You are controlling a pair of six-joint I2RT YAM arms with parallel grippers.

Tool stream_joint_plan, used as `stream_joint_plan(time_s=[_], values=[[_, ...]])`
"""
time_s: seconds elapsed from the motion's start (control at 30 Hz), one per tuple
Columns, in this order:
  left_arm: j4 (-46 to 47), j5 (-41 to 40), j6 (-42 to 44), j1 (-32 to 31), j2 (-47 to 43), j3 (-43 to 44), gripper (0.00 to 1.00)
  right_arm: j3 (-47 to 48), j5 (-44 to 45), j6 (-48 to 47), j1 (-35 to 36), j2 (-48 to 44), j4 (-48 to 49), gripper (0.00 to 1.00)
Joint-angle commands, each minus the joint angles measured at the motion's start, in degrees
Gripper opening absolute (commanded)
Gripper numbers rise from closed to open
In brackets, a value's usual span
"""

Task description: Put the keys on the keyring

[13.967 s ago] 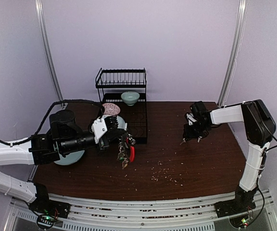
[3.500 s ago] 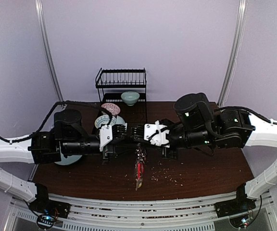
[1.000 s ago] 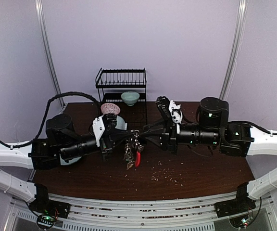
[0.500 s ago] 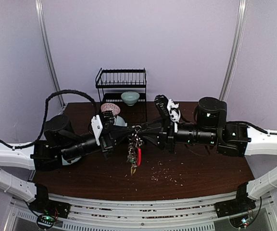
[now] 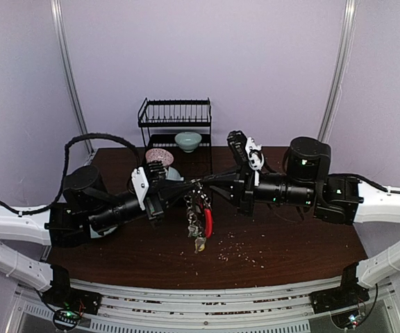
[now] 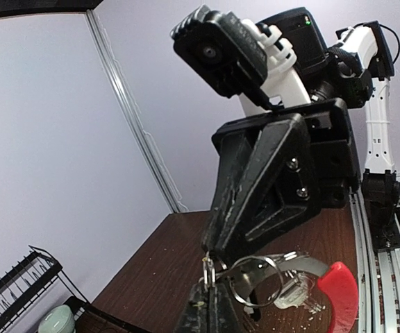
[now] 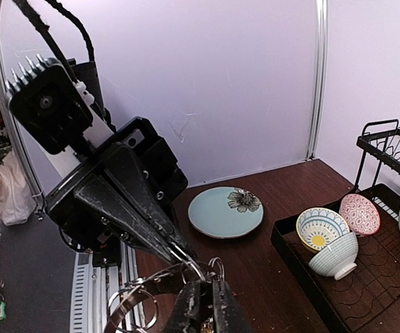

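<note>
Above mid-table, seen from the top camera, the left gripper enters from 9 o'clock and the right gripper from 3 o'clock. Their tips meet at the keyring, which is held in the air between them. Its red clip and tagged bunch dangle toward 6 o'clock.

The left fingers are clenched on the ring's wire. The right fingers are pinched together at the same loop and touch it. Whether a loose key sits inside that pinch cannot be told.

Judged step: threading, with the left arm steadying the ring while the right works at the coil. The next move calls for a small slide along the wire with the left grip unmoved; a slip would let the bunch swing or drop.

Room for moving:
- The dish rack stands near at 12 o'clock, with bowls on its tray.
- A plate lies at 9 o'clock beneath the left arm.
- The bare table runs from 4 to 6 o'clock, as far as the near edge.
- The wrists crowd each other, so each arm is best withdrawn back along its own axis.
</note>
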Motion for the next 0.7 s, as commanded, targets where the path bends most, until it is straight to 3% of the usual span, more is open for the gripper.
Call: stream_joint_plan(time_s=[0.0,0.2,0.43,0.67], values=[[6.9,-0.6,1.8,-0.5,0.3,0.0,0.0,1.2,-0.3,0.2,-0.4,-0.1,0.2,0.1],[6.6,-0.9,2.9,-0.6,0.5,-0.2,0.0,1.5,-6.9,1.8,-1.4,-0.3,1.9,0.16],[7.6,0.3,4.3,-0.6,0.3,-0.6,0.0,2.7,-11.5,2.1,-1.5,0.8,0.3,0.0],[9.0,0.6,4.0,-0.7,-0.4,-1.2,0.0,3.2,-10.5,0.5,-1.5,0.6,-2.8,0.0]])
